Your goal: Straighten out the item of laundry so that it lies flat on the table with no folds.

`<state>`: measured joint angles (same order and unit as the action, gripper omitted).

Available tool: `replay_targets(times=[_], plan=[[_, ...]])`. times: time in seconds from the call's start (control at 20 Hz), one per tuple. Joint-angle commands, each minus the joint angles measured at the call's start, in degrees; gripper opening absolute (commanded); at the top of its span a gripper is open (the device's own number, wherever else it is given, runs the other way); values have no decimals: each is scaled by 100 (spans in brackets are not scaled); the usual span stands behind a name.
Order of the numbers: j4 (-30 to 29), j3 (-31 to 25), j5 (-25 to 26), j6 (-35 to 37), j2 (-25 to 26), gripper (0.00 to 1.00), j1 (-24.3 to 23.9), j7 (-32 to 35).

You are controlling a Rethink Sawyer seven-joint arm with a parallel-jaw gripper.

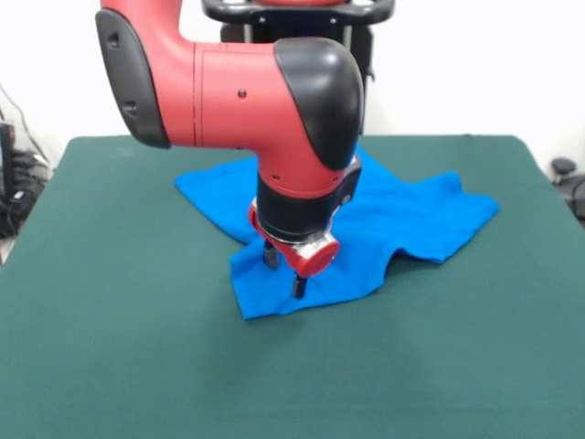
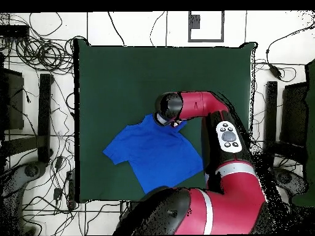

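Claw (image 1: 285, 272) on rumpled blue T-shirt (image 1: 402, 219)

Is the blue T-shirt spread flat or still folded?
Spread out. The T-shirt lies rumpled on the table, its near edge doubled over and creased below the gripper.

Surface (image 1: 110, 366): dark green felt-like top, rectangular, filling most of what I see below me.
On it: one bright blue T-shirt (image 1: 411, 215), the only thing lying there.
T-shirt's place: toward my side of the table, close to that edge and well clear of the other three.
T-shirt's lie: spread out but rumpled, with folds and a turned-up edge at one corner.
Rest of surface: bare green felt.
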<state>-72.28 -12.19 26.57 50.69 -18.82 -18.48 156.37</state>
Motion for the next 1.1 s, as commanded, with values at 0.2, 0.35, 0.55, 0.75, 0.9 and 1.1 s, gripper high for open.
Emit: replay_targets(times=[0.2, 0.35, 0.55, 0.75, 0.9, 1.1], plan=[[224, -304, 314, -622, 641, 100, 334, -613], [647, -337, 415, -435, 847, 100, 338, -874], [1332, -653, 456, 6, 1169, 100, 127, -1785], [1941, -979, 493, 329, 1518, 100, -66, -2430], [2349, -1210, 539, 493, 1759, 100, -181, -2807], [2633, -1420, 489, 651, 1938, 100, -275, -3137]])
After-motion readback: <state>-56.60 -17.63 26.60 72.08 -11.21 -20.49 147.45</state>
